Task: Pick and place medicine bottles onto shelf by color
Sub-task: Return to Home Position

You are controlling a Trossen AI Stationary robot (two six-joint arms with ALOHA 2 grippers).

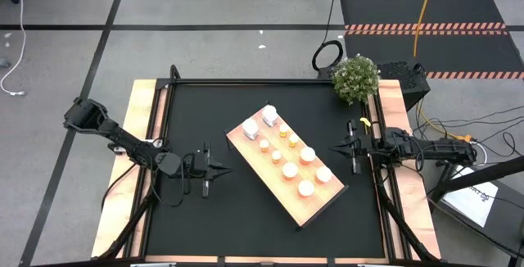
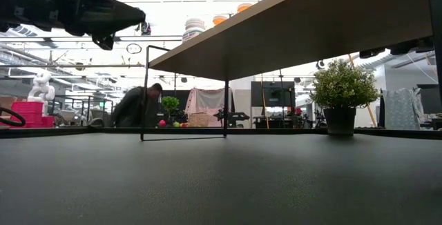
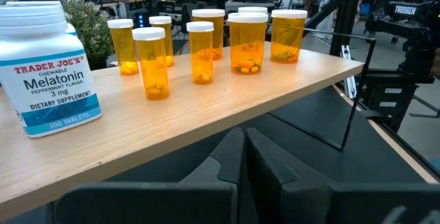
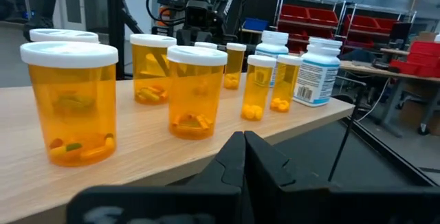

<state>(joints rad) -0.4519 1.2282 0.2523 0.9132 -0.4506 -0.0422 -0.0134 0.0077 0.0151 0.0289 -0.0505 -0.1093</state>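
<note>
High view: medicine bottles (image 1: 290, 169) stand on shelf (image 1: 315, 203); left end effector (image 1: 226, 169) at its 9 o'clock, right end effector (image 1: 333, 147) at 3 o'clock, both fingers together, empty; homing step, likely only retraction left.

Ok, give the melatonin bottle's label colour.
The label is white above a blue band; left wrist view.

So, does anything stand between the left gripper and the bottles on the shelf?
Nothing visible does. Only bare black mat lies between the left gripper and the shelf's edge; the bottles stand uncovered on top. The right gripper waits at the shelf's other side.
</note>
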